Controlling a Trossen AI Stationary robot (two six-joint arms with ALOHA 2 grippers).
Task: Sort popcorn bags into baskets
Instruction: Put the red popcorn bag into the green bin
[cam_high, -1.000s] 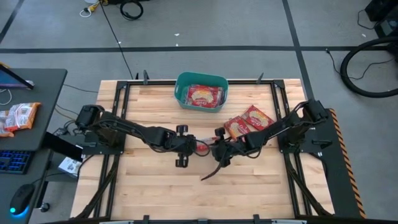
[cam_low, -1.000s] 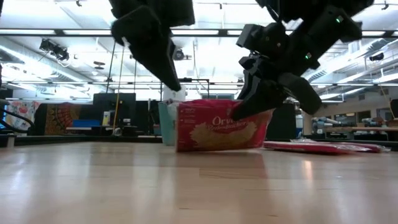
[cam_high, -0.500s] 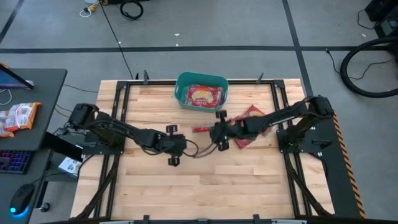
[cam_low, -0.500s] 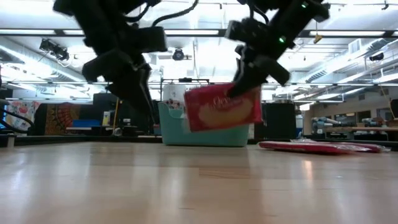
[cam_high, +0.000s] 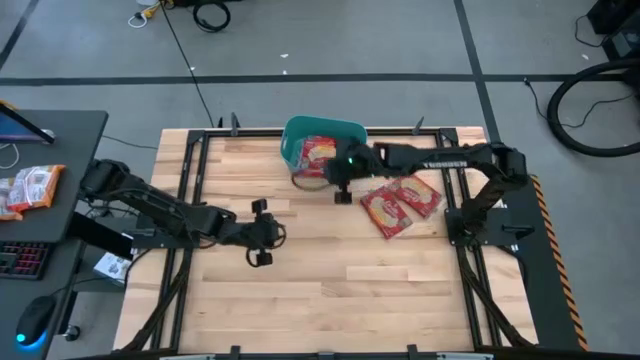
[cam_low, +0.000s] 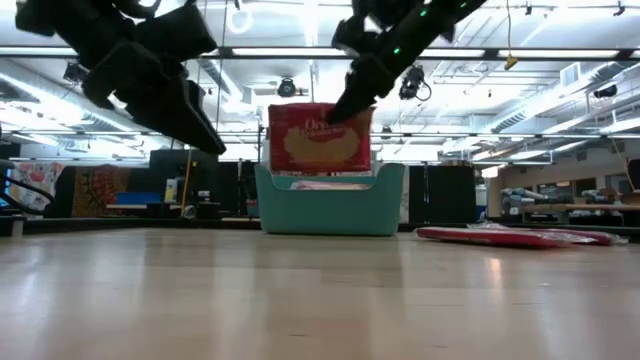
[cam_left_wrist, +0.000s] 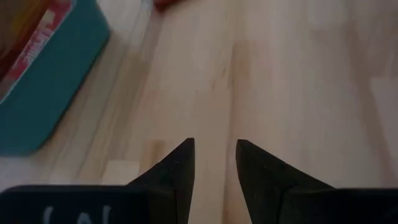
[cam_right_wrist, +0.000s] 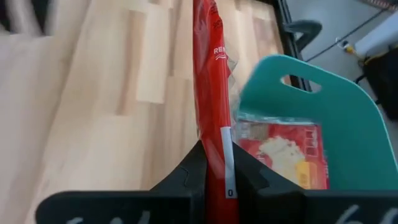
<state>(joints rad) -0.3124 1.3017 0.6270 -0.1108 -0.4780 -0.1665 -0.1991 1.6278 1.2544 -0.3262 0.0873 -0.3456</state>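
My right gripper (cam_high: 338, 180) is over the teal basket's (cam_high: 290, 150) near rim, shut on a red popcorn bag (cam_low: 320, 138) that hangs upright above the basket (cam_low: 330, 205). The right wrist view shows this bag (cam_right_wrist: 211, 87) edge-on, with the basket (cam_right_wrist: 336, 118) beside it and another red bag (cam_right_wrist: 283, 152) lying flat inside. Two more squarish red bags (cam_high: 400, 203) lie flat on the table right of the basket. My left gripper (cam_high: 262, 240) hovers left of the table's middle, open and holding nothing (cam_left_wrist: 214, 155). My right gripper pinches the bag's upper right corner (cam_low: 355, 112) between its two fingers, coming slanting from above and from the table's right. In the right wrist view the fingers (cam_right_wrist: 189, 171) close on either flat face of the bag's edge (cam_right_wrist: 214, 155). The bag is lifted clear and hangs upright.
The wooden table (cam_high: 330, 290) is open across its near half and left side. A black frame rail (cam_high: 180, 200) runs around the table. A side desk (cam_high: 50, 170) with packets and a keyboard stands beyond the left edge.
My right gripper has lifted the bag, which stood on edge at the table's middle, and carried it up and toward the far edge to over the basket. My left gripper, then beside the bag, has drawn back toward the table's left.
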